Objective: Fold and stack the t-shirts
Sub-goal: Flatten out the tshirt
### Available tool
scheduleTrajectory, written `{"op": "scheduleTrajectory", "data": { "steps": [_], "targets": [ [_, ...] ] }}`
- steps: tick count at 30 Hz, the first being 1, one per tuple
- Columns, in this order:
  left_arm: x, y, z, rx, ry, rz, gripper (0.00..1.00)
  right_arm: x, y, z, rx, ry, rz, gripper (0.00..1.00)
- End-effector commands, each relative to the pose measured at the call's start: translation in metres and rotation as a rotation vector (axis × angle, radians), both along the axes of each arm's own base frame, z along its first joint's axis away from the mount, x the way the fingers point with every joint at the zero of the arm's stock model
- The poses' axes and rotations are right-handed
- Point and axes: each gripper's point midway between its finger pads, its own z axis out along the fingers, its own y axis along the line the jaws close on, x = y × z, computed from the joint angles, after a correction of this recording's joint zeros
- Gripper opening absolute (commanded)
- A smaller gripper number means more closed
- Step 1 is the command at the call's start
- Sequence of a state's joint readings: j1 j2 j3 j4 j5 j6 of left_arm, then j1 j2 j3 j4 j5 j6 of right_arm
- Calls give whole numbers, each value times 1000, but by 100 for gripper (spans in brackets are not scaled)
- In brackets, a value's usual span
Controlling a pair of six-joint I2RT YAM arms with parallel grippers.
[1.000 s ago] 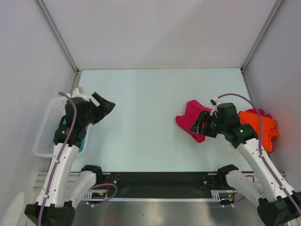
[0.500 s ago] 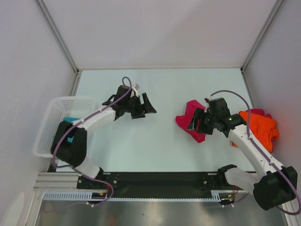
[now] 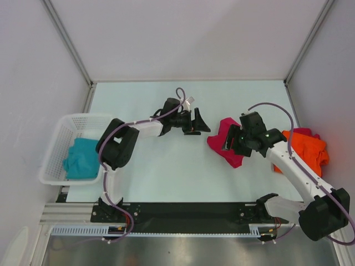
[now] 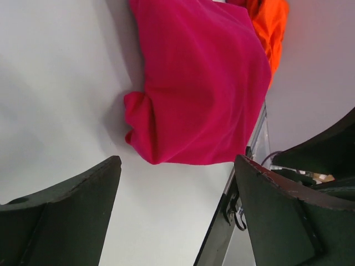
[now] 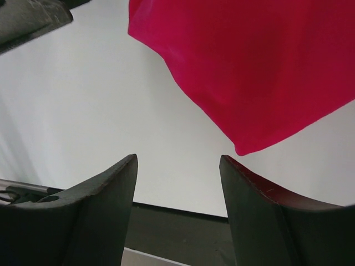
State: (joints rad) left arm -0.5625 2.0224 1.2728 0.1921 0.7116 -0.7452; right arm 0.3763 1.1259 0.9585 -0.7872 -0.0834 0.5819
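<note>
A crimson-pink t-shirt (image 3: pixel 218 141) lies crumpled right of the table's centre. It also shows in the left wrist view (image 4: pixel 199 83) and the right wrist view (image 5: pixel 255 61). A bright orange t-shirt (image 3: pixel 308 147) lies bunched at the right edge, and shows in the left wrist view (image 4: pixel 270 26). A teal t-shirt (image 3: pixel 82 158) sits in the white basket. My left gripper (image 3: pixel 202 123) is open and empty, just left of the crimson shirt (image 4: pixel 176 166). My right gripper (image 3: pixel 229 141) is open and empty, over the crimson shirt's near edge (image 5: pixel 177 163).
The white mesh basket (image 3: pixel 55 136) stands at the left table edge. White walls enclose the table on three sides. A black rail (image 3: pixel 188 210) runs along the near edge by the arm bases.
My left arm has swung from the basket across the table to the right, up to the crimson shirt. The teal shirt now shows in the basket. My right gripper stayed nearly in place.
</note>
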Motion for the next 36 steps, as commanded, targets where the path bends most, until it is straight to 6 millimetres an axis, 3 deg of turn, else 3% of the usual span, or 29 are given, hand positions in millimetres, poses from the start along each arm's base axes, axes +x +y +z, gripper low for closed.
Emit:
{"op": "scheduleTrajectory", "data": {
  "steps": [1, 3, 5, 6, 8, 9, 18, 25, 28, 29, 31, 32, 33, 36],
  "targets": [
    [5, -14, 28, -135, -69, -68, 89, -2, 3, -6, -42, 38, -47, 66],
    [4, -14, 14, -141, -51, -64, 88, -8, 11, -15, -54, 70, -29, 66],
    [3, -18, 16, -197, -43, -69, 88, -12, 15, -22, -75, 82, -32, 67],
    [-1, -17, 4, -201, -11, -70, 88, -14, 16, -26, -82, 97, -32, 66],
    [-2, -21, 6, -254, 4, -77, 88, -15, 20, -28, -83, 104, -36, 66],
    [-3, -21, -2, -259, 25, -75, 88, -17, 22, -30, -86, 110, -28, 66],
    [-14, -38, -9, -312, 80, -94, 89, -13, 23, -26, -114, 111, -27, 67],
    [-58, -74, -10, -321, 136, -197, 89, -21, 23, -20, -78, 92, -53, 66],
    [-65, -81, -13, -313, 148, -202, 87, -26, 21, -16, -58, 77, -65, 66],
    [-68, -82, -16, -309, 157, -200, 83, -29, 19, -15, -59, 77, -67, 66],
    [-70, -83, -14, -316, 170, -201, 49, -32, 16, -10, -50, 62, -72, 66],
    [-72, -83, -16, -316, 185, -205, 7, -34, 15, -9, -51, 59, -73, 66],
    [-73, -82, -16, -316, 205, -199, 0, -35, 13, -5, -49, 46, -79, 66],
    [-74, -79, -7, -292, 166, -199, 0, -38, 10, 2, -43, 31, -87, 66]
  ]
}}
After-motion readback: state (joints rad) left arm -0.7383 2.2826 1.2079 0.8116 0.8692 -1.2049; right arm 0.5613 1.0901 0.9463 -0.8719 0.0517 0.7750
